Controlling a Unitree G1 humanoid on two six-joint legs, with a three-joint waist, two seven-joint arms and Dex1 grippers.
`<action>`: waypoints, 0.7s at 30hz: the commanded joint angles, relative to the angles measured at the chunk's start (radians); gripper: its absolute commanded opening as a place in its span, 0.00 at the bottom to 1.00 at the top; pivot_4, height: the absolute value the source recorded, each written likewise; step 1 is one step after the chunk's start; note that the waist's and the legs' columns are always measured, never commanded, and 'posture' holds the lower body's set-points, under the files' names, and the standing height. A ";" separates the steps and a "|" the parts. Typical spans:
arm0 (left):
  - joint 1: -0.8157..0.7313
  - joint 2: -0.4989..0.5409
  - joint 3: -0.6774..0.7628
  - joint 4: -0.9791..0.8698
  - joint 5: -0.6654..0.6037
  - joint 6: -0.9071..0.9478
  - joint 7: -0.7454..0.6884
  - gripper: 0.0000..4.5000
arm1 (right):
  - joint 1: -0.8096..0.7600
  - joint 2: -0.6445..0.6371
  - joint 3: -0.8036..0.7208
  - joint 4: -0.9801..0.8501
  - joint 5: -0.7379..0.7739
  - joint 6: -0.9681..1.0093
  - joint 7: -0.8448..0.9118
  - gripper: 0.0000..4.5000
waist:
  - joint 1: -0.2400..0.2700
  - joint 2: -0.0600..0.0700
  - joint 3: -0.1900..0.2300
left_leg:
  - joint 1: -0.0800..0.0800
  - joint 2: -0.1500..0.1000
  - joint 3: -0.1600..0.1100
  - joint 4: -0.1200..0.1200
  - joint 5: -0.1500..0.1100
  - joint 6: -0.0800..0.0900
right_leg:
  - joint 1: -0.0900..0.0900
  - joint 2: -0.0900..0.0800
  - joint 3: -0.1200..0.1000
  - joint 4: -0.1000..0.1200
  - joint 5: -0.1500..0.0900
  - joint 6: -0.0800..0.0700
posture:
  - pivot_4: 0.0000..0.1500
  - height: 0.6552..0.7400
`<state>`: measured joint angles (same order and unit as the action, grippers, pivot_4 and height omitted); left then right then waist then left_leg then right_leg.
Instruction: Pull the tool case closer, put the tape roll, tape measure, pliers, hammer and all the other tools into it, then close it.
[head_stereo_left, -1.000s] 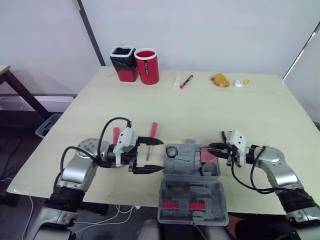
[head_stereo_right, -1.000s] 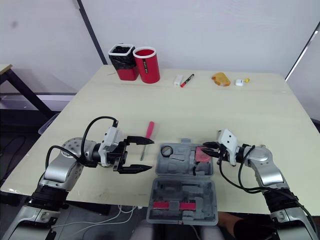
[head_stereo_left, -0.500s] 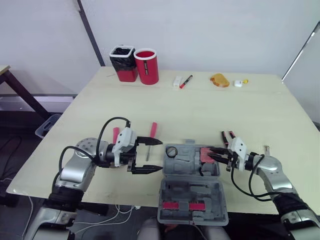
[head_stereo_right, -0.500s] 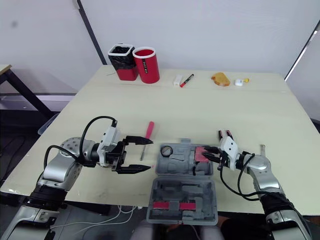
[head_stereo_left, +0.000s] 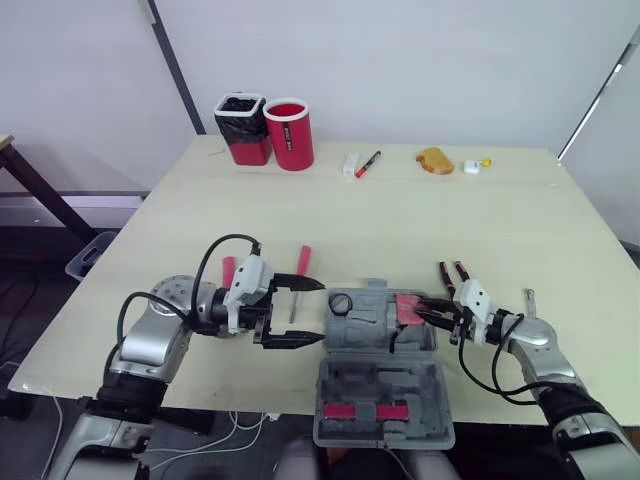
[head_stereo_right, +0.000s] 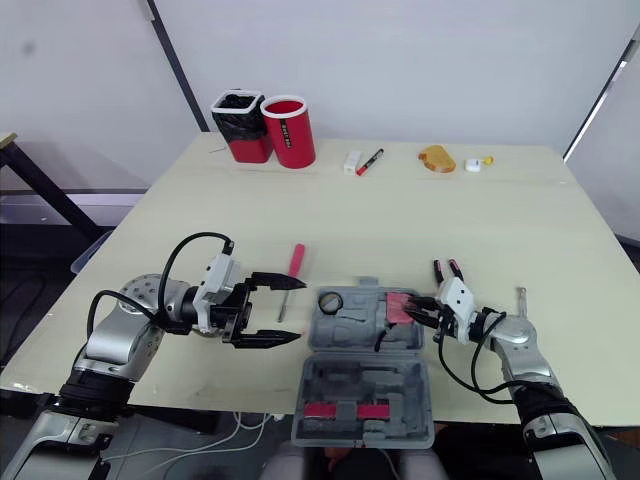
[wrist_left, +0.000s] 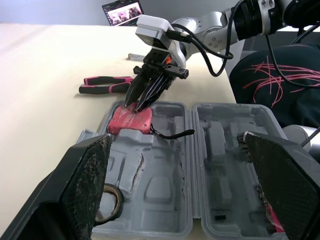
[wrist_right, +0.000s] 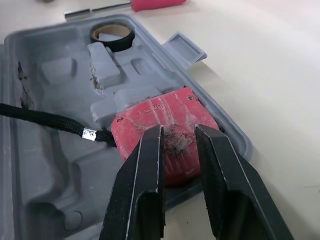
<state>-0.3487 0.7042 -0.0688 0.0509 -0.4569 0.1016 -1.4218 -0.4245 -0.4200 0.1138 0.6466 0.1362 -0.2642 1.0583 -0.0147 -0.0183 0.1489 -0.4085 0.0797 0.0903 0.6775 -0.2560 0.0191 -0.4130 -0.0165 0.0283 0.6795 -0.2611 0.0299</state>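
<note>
The tool case (head_stereo_left: 372, 322) lies open at the middle of the desk's near edge. Its tray half rests flat on the desk (head_stereo_left: 400, 220) and its lid half (head_stereo_left: 385, 385) is folded out toward the robot, past the edge. A black tape roll (head_stereo_left: 343, 303) sits in the tray's far left corner. A red tape measure (head_stereo_left: 409, 308) lies at the tray's far right, and its black cord (wrist_right: 45, 120) trails across the tray.

The right gripper (wrist_right: 178, 132) reaches in from the right side of the case. Its fingers stand narrowly apart with their tips at the top of the tape measure, and the gap is too small to take it in. The left gripper (head_stereo_left: 316, 312) hangs just beside the left side of the case, low over the desk, with its fingers spread wide and nothing between them.

A screwdriver (head_stereo_left: 303, 268) with a red handle lies on the desk just beyond the left gripper, pointing toward the near edge. Pliers (head_stereo_left: 450, 272) with pink and black handles lie just to the right of the case, beyond the right gripper. A small metal tool (head_stereo_right: 520, 295) lies farther right, toward the right edge.

Along the far edge stand a black cup (head_stereo_left: 241, 128) and a red cup (head_stereo_left: 288, 133), touching side by side. To their right lie a marker (head_stereo_left: 368, 163) and a small orange thing (head_stereo_left: 436, 159).
</note>
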 joint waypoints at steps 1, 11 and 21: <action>0.001 0.009 0.027 -0.013 -0.006 -0.013 -0.006 1.00 | 0.013 -0.018 0.046 0.028 -0.067 0.085 -0.011 0.23 | 0.000 0.000 0.000 | 0.001 0.000 -0.001 0.000 0.000 0.000 | 0.001 0.000 0.000 0.000 0.000 0.000 | 1.00 1.00; 0.016 0.002 0.030 -0.014 -0.002 -0.020 0.005 1.00 | 0.010 -0.022 0.123 -0.026 -0.141 0.284 -0.045 0.23 | 0.000 -0.008 -0.005 | 0.015 -0.013 -0.023 -0.002 0.000 0.000 | 0.008 0.005 0.018 0.000 0.001 -0.002 | 1.00 1.00; 0.040 -0.001 0.037 -0.024 -0.001 -0.026 0.020 1.00 | 0.030 -0.012 0.099 -0.133 -0.124 0.271 -0.118 0.23 | -0.002 -0.010 -0.007 | 0.028 -0.028 -0.046 -0.009 0.000 0.000 | 0.015 0.007 0.030 -0.001 0.001 -0.002 | 1.00 1.00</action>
<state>-0.3090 0.7018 -0.0556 0.0509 -0.4541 0.0917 -1.4090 -0.4366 -0.4278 0.1936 0.4887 0.0518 0.0079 0.9621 -0.0171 -0.0284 0.1421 -0.3800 0.0513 0.0441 0.6690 -0.2565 0.0190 -0.3978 -0.0094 0.0582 0.6783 -0.2600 0.0281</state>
